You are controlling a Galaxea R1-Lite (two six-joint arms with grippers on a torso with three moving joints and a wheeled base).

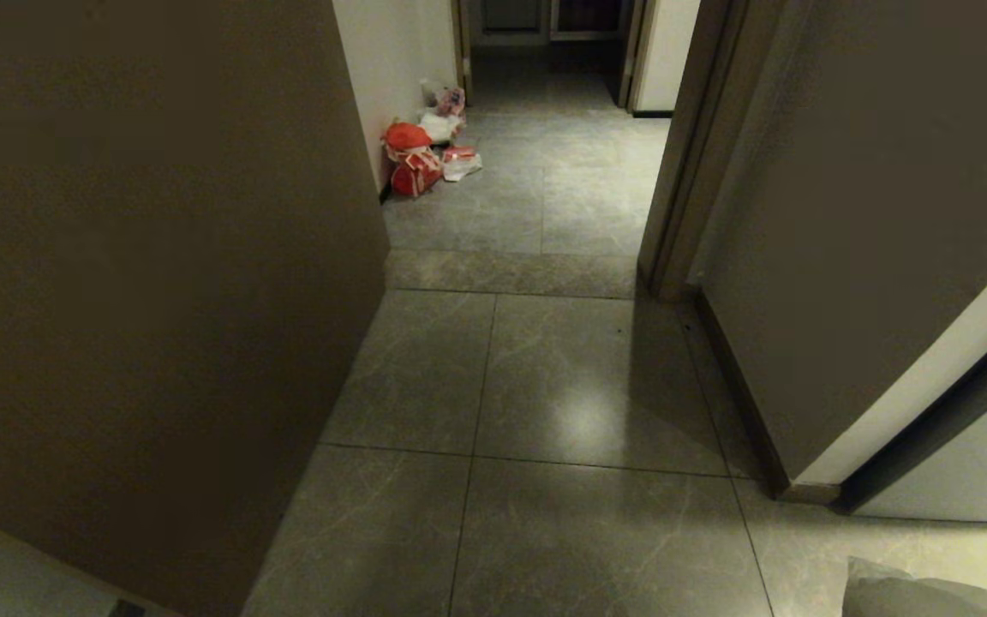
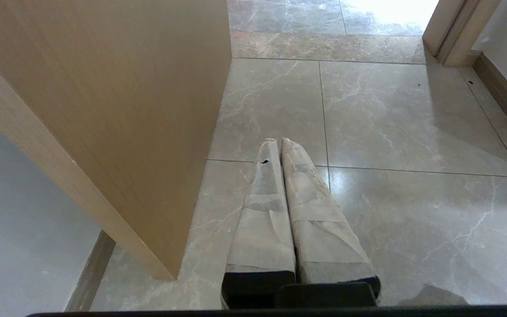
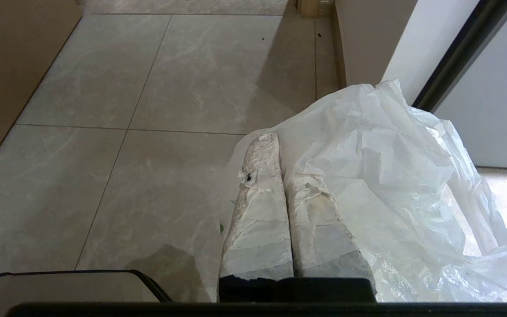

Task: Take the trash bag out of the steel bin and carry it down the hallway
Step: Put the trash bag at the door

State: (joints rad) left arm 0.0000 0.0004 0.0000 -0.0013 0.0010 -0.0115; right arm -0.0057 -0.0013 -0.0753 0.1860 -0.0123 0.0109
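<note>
The trash bag (image 3: pixel 394 185), thin crinkled translucent white plastic, hangs bunched against the right tool (image 3: pixel 275 138), whose tape-wrapped fingers (image 3: pixel 260 211) are pressed together on its film above the grey marbled floor tiles (image 3: pixel 104 132) of the hallway (image 1: pixel 545 386). The left tool (image 2: pixel 278 141) hovers over the same tiles with its fingers together and nothing between them, close beside a wood-grain panel (image 2: pixel 117 97). Farther down the passage, red-and-white bags (image 1: pixel 415 158) lie on the floor against the left wall's corner.
</note>
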